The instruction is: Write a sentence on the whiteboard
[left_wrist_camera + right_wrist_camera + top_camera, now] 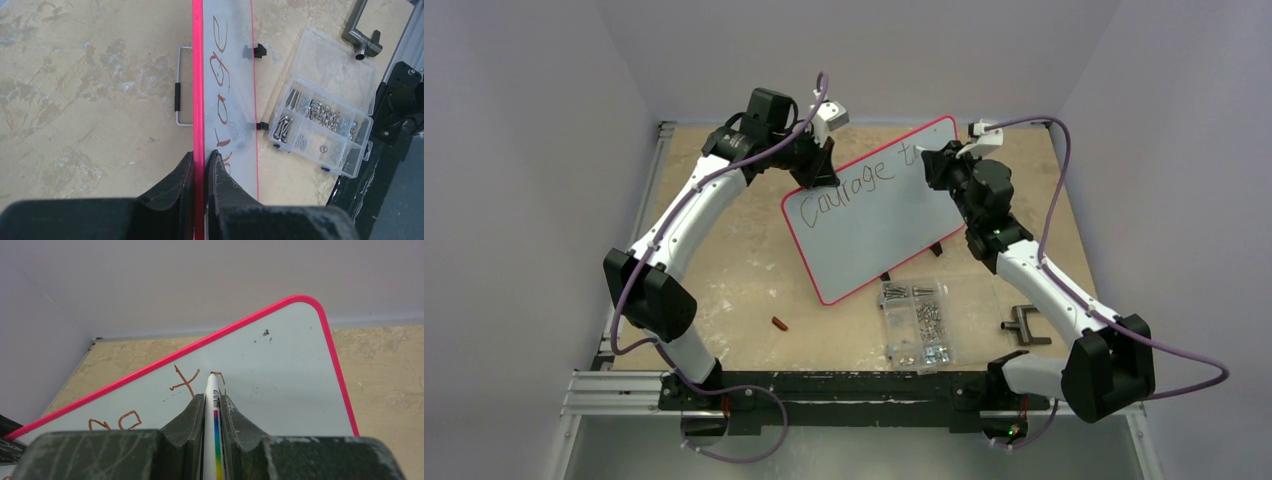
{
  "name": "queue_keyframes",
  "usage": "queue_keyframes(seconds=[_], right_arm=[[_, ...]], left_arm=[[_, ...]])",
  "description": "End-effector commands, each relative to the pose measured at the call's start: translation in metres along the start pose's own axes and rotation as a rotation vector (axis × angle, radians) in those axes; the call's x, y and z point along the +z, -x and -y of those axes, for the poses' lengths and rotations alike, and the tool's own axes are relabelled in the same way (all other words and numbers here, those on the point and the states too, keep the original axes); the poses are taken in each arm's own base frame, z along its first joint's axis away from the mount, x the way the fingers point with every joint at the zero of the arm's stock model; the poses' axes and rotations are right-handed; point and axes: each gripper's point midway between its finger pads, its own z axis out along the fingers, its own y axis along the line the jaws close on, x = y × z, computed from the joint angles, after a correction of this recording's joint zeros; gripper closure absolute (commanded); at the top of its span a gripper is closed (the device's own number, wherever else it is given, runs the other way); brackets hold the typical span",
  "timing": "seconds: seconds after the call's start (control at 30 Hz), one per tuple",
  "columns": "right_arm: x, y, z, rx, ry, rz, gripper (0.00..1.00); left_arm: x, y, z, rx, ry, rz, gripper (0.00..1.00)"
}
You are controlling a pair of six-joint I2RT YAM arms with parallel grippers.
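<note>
Fingers of the right end effector are clenched on a marker, white with a rainbow stripe down its barrel. Its tip touches the whiteboard at a short fresh stroke, just at 3 o'clock of a finished "t". The left end effector is pinched shut on the board's red-pink rim, one finger on each face, so the left wrist view looks along the edge.

From above, the whiteboard sits mid-surface, turned so its long top edge climbs toward 2 o'clock. The left end effector holds that edge at about 10 o'clock of the board's middle, and the right end effector works at about 1 o'clock. The sentence reads "Courage t" in dark handwriting along the upper edge.

Two small black clips sit on the board's lower edge. A clear screw box lies at 5 o'clock of the board, near it on the tan surface. A metal T-shaped tool lies at 4 o'clock, well apart, and a small red object at 7 o'clock.
</note>
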Motion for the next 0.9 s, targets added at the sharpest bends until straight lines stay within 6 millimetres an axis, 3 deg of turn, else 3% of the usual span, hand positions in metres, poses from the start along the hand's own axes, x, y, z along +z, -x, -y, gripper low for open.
queue_keyframes(seconds=[0.0, 0.23, 0.37, 0.87], right_arm=[[-0.001, 0.024, -0.012, 0.007, 0.039, 0.052, 1.00], [-0.028, 0.037, -0.007, 0.006, 0.011, 0.069, 1.00], [-0.044, 0.034, -0.010, 0.020, 0.041, 0.062, 1.00], [-0.075, -0.029, -0.052, 0.079, 0.336, -0.150, 1.00]], left_arm=[[-0.002, -0.015, -0.001, 0.062, 0.035, -0.072, 1.00], [0.000, -0.019, -0.007, 0.055, 0.053, -0.092, 1.00], [0.003, -0.020, -0.009, 0.048, 0.057, -0.093, 1.00], [0.015, -0.029, -0.019, -0.012, 0.097, -0.092, 1.00]])
